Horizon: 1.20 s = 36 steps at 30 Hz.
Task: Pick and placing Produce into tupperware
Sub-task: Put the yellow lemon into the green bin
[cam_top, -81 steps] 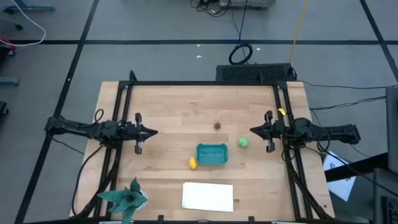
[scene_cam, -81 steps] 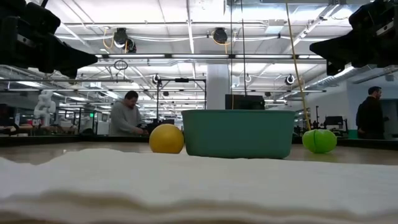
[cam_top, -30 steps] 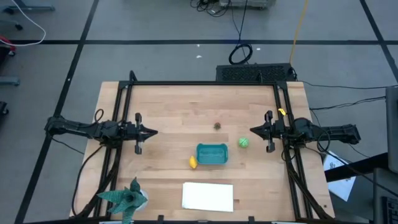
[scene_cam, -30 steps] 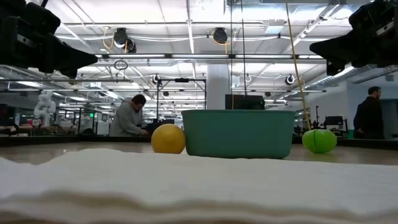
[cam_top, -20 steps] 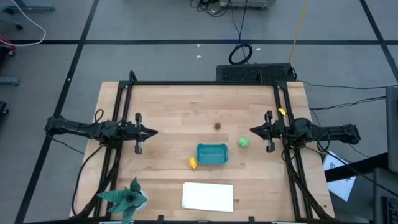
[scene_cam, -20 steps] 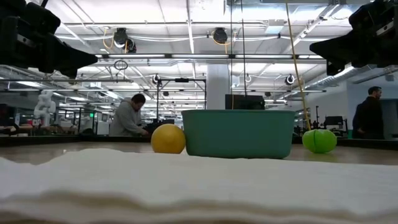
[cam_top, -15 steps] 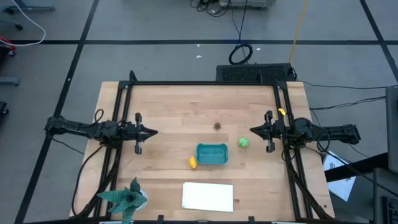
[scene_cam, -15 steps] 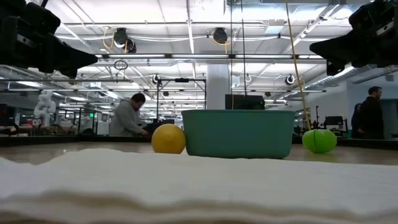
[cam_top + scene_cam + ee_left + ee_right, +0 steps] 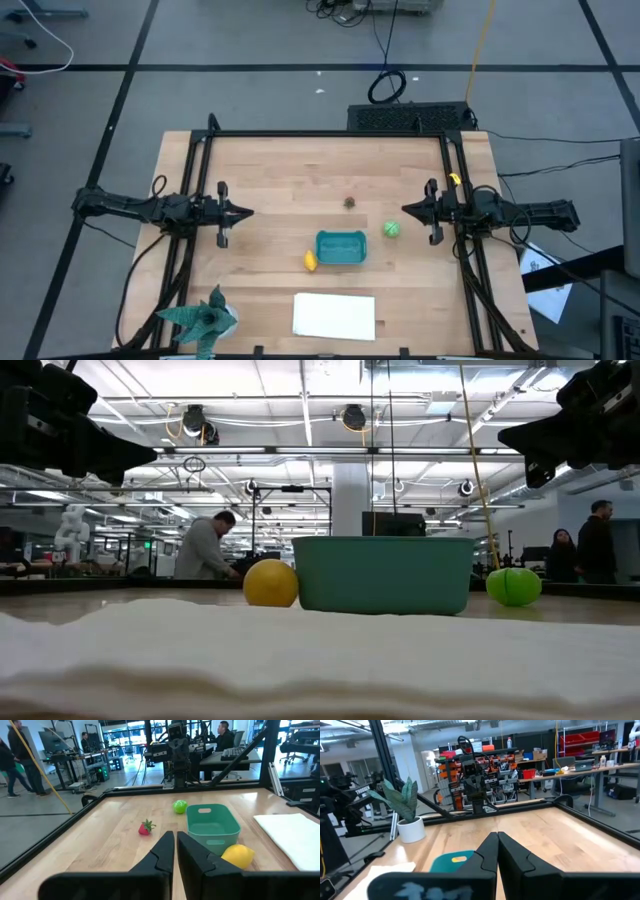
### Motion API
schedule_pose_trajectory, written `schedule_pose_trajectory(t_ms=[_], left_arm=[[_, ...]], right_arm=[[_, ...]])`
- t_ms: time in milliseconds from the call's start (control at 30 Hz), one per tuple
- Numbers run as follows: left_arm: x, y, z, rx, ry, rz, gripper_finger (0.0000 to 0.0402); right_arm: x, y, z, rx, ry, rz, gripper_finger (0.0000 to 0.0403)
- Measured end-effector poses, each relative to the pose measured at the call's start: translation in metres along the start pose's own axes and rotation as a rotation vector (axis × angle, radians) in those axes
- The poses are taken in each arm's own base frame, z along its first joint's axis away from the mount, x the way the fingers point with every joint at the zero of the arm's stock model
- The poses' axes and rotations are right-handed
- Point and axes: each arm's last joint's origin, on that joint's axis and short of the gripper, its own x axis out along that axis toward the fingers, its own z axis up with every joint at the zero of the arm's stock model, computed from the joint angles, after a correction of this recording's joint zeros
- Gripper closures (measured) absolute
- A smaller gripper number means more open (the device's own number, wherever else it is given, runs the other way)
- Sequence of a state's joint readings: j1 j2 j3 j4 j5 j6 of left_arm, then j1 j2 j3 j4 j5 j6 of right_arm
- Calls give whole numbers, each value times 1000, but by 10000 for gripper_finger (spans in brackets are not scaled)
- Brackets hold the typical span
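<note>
The teal tupperware tub (image 9: pixel 341 247) stands on the table's middle near part, seen too in the low view (image 9: pixel 382 573). The yellow lemon piece (image 9: pixel 311 261) lies by its left wall. The bright green round piece (image 9: pixel 391 229) rests to its right. The small dark red piece (image 9: pixel 349 202) sits beyond the tub and looks like a strawberry (image 9: pixel 145 828) in the left wrist view. My left gripper (image 9: pixel 247 211) hovers shut at the table's left. My right gripper (image 9: pixel 405 208) hovers shut at the right, nearest the green piece.
A flat white sheet (image 9: pixel 334 315) lies at the near edge, in front of the tub. A green spiky plant figure (image 9: pixel 205 318) stands at the near left corner. Black frame rails (image 9: pixel 330 133) border the table. People show in the room beyond.
In the low view my right gripper has stayed in place. The produce pieces and the tub have stayed where they were.
</note>
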<state>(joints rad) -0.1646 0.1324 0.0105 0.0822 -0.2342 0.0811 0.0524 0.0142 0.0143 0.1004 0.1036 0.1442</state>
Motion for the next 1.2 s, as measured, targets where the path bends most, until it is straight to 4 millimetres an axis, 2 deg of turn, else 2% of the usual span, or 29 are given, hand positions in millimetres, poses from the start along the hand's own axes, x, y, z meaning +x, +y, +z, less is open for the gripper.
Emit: schedule_pose_trajectory(t_ms=[800, 1200], left_arm=[[0, 0, 0, 0, -1, 0, 376], [0, 1, 9, -54, -92, 5, 376]], right_arm=[[0, 0, 0, -6, -6, 1, 403], [0, 0, 0, -6, -5, 0, 403]])
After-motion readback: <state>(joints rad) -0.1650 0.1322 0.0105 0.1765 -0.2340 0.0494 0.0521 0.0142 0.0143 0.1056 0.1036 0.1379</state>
